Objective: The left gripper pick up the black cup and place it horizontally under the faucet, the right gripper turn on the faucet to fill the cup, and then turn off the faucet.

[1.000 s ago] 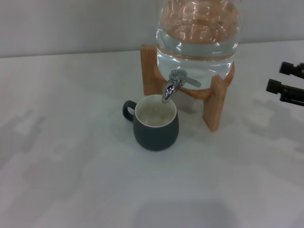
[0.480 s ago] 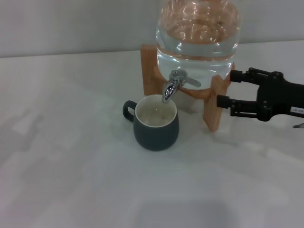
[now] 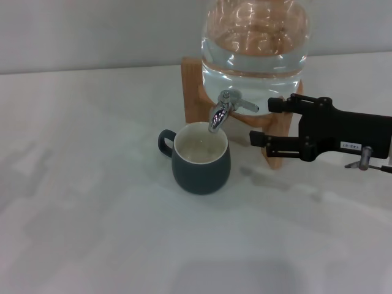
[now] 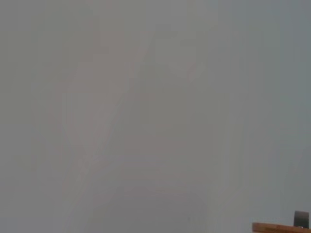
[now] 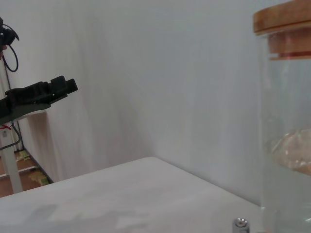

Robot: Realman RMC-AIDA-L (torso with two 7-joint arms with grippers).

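Under the faucet (image 3: 223,111), black cup (image 3: 201,159) upright, right end effector (image 3: 262,122) fingers spread beside the lever

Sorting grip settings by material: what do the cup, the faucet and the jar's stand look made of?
The black cup: probably ceramic, with a matte dark outside and a cream inside. The faucet: polished metal, or chrome plating, going by its mirror-like highlights. The stand: light wood with a smooth finish and faint grain.
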